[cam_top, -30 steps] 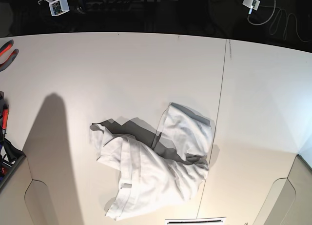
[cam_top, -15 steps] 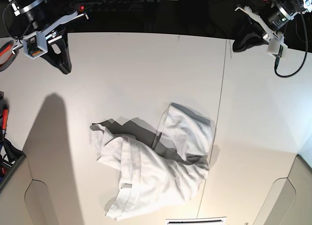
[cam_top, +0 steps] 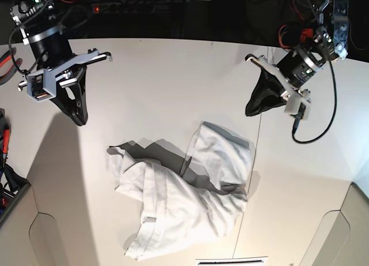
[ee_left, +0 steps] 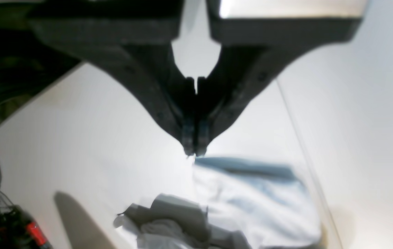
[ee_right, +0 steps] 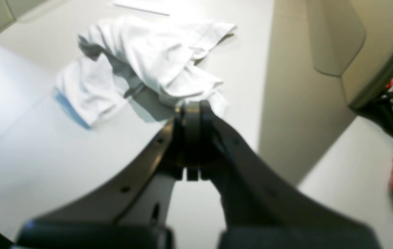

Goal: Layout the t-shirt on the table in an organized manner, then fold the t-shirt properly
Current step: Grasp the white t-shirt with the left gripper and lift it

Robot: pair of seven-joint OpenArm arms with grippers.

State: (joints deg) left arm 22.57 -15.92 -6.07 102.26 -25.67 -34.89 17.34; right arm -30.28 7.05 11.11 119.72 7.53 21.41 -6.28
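The white t-shirt (cam_top: 190, 202) lies crumpled in a heap on the table (cam_top: 161, 75), near its front middle. It also shows in the left wrist view (ee_left: 251, 197) and the right wrist view (ee_right: 141, 62). My left gripper (cam_top: 249, 111) hangs shut and empty above the table, just past the shirt's far right corner; its tips (ee_left: 193, 152) are pressed together. My right gripper (cam_top: 82, 120) is shut and empty too, off to the shirt's far left, with its jaws (ee_right: 193, 107) closed. Neither gripper touches the cloth.
A thin dark seam (cam_top: 262, 104) runs across the table beside the shirt's right edge. Red-handled tools (cam_top: 6, 64) and cables lie at the left edge. A white strip (cam_top: 230, 260) sits at the front edge. Beige cut-outs (cam_top: 23, 237) mark the front corners.
Both arms have swung in from the far edge over the table toward the shirt, grippers staying shut. The shirt has not moved.
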